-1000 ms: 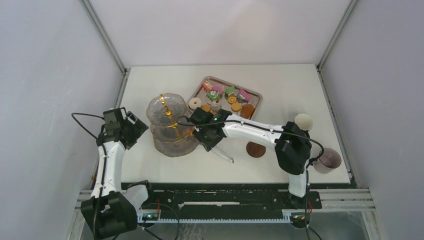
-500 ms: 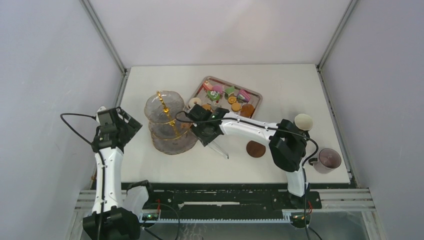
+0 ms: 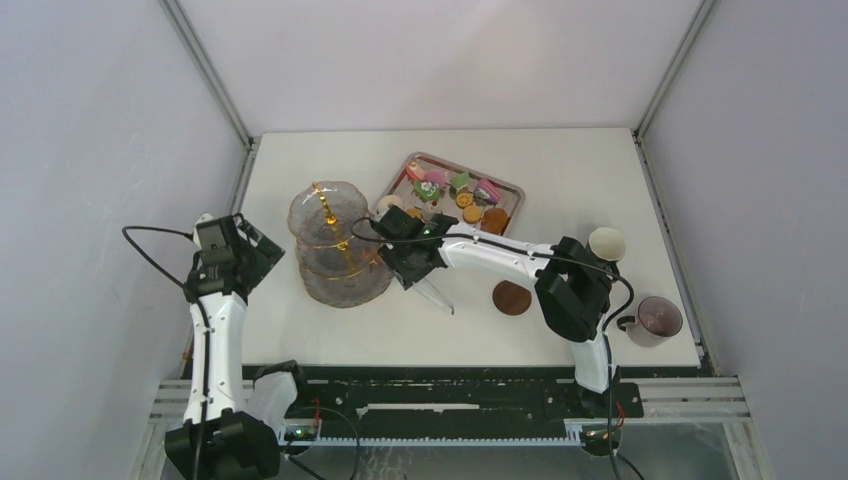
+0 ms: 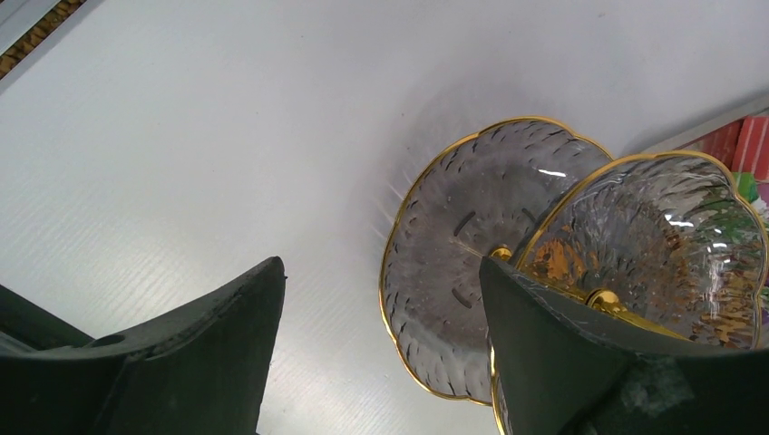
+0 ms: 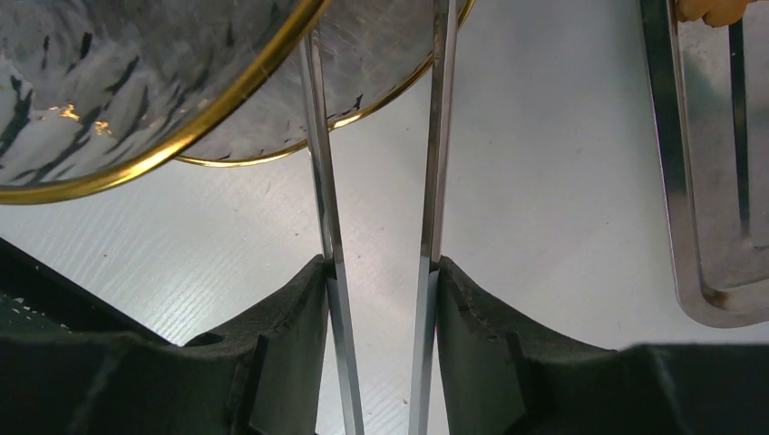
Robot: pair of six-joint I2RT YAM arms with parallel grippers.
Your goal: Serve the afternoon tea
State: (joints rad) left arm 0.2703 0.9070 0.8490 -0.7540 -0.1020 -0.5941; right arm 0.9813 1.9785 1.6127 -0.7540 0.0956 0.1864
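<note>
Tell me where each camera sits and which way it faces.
Top external: above and behind the bases, looking down on the table; left arm and right arm show.
Left wrist: on the left arm, facing the glass stand; open, empty left gripper frames it.
Right wrist: on the right arm, looking along the tongs in the right gripper, tray at right.
Shared: both wrist views catch the stand's gold-rimmed plates.

Bright, even overhead light; soft shadows on table (image 3: 560,170); glints on glass stand (image 4: 671,227); near fingers (image 5: 281,362) soft-focus.
</note>
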